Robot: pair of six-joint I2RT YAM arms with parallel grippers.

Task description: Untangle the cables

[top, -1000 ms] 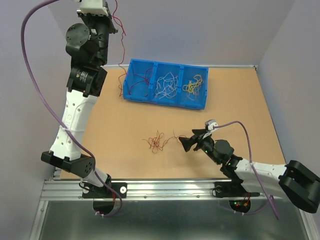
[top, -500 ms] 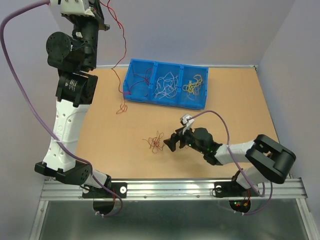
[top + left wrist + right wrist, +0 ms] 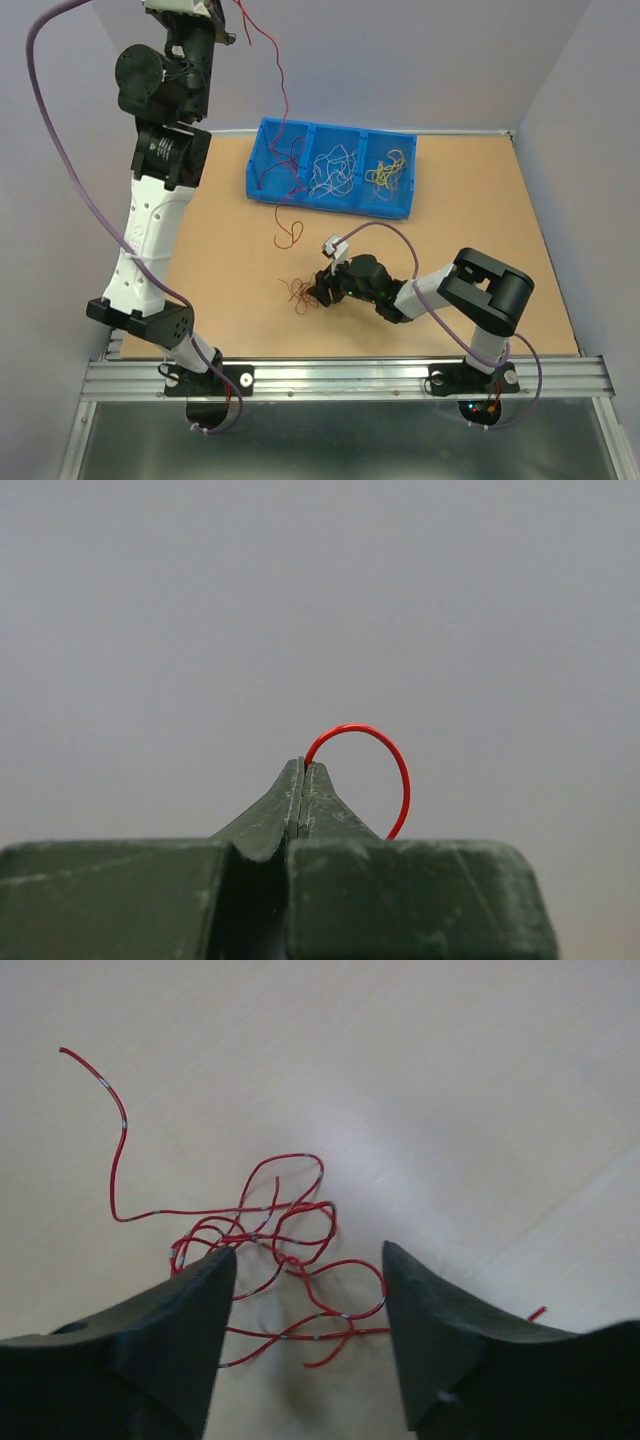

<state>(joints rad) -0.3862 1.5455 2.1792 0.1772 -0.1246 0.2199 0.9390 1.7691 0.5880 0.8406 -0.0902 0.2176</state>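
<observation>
I have advanced the right gripper (image 3: 318,292) leftward across the table (image 3: 220,260); it now stands over the red clump (image 3: 299,293), where before it was well apart from it. I have swung the left gripper (image 3: 214,20) rightward, so the held red cable (image 3: 284,95) now hangs across the blue bin (image 3: 330,203) rather than left of it.

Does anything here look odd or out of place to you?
Yes. A long red wire dangles from the raised left gripper, which is shut on it, trailing over the blue plastic bin toward the tabletop. A tangled clump of red wires lies outside the bin, in front of the open right gripper.
</observation>
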